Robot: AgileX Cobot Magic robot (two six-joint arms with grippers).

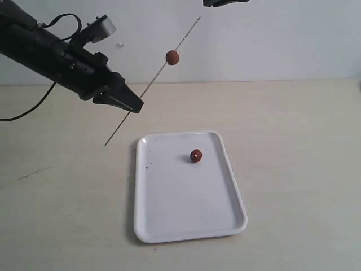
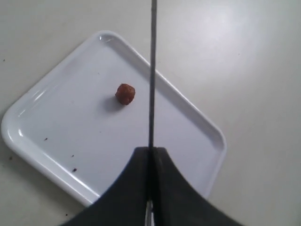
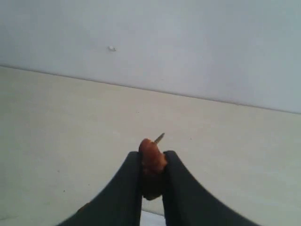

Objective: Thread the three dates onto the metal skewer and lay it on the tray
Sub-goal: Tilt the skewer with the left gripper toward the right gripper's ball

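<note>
My left gripper (image 1: 135, 106) (image 2: 150, 149) is shut on the metal skewer (image 1: 152, 82) (image 2: 153, 70), holding it slanted in the air above the tray's far left corner. One date (image 1: 172, 57) is threaded on the skewer's upper part. A second date (image 1: 196, 156) (image 2: 125, 93) lies on the white tray (image 1: 180, 209) (image 2: 70, 127). My right gripper (image 3: 152, 157) is shut on a third date (image 3: 151, 162), and a thin grey point (image 3: 160, 137) shows just beyond it. In the exterior view only the edge of the right gripper (image 1: 225, 2) shows at the top, near the skewer's upper tip.
The tray carries a few dark specks (image 1: 147, 166). It rests on a pale tabletop (image 1: 293, 141) that ends at a white wall (image 1: 271, 39) behind. A black cable (image 1: 22, 113) trails from the left arm at the left edge.
</note>
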